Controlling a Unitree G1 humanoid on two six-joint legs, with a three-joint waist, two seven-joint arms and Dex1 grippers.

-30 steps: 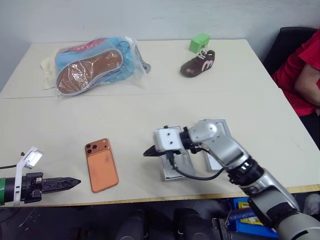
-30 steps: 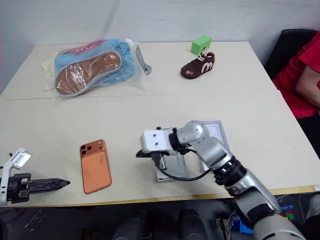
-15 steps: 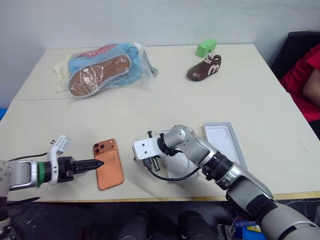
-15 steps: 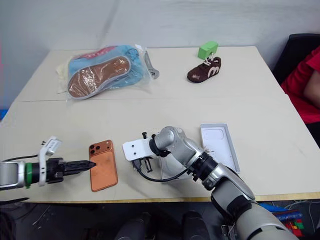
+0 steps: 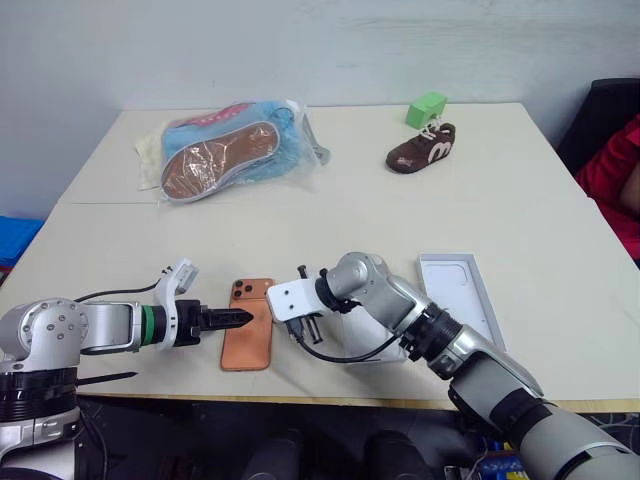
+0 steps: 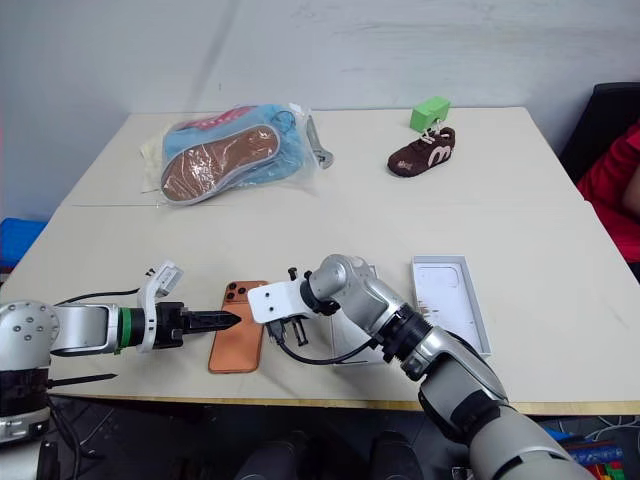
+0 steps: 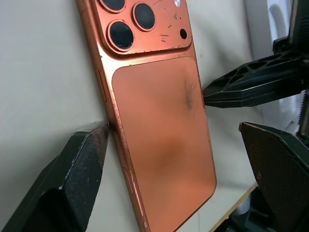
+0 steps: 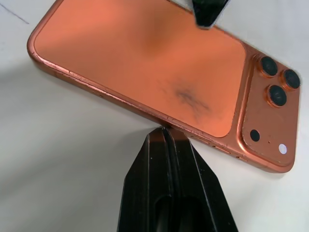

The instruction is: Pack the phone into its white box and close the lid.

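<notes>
- Two tools meet at the phone (image 5: 248, 324): the left tool (image 7: 178, 159) stands wide, straddling its long edges, while the right tool (image 8: 170, 145), pinched shut, touches one edge.
- Best close squarely — the phone lies flat on the worktop (image 5: 400, 210), camera-side up, beside the white box (image 6: 362, 340).

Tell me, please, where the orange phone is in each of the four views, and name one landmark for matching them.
Left eye view: the phone lies near the table's front edge.
Right eye view: same place.
Left wrist view: centre.
Right wrist view: upper part.
Shared landmark: its camera bump.
</notes>
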